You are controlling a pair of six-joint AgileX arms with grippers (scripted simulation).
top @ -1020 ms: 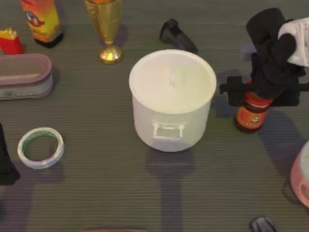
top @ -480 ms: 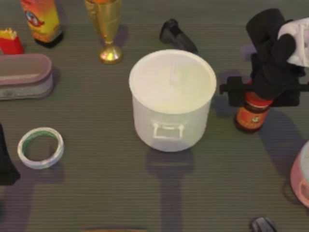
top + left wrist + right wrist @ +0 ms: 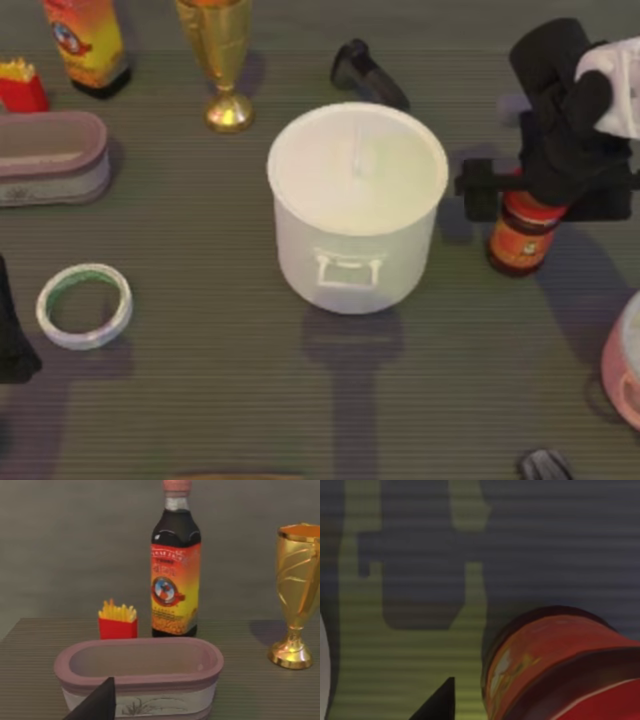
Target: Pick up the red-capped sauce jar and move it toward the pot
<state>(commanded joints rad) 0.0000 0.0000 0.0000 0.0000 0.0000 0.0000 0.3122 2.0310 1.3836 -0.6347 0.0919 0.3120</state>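
Right end effector pinches the small dark red-capped sauce jar at three o'clock of the large white lidded pot; left end effector state cannot be told.

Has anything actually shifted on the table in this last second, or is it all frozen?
Barely. The right gripper sits over the red-capped sauce jar as before; the jar appears shifted a touch, its base no higher in the top view. The pot, tape roll and golden goblet stayed put, and the left arm remains parked at the table's left edge.

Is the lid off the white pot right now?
No, in the top view the flat white lid sits squarely on the pot, covering its whole opening.
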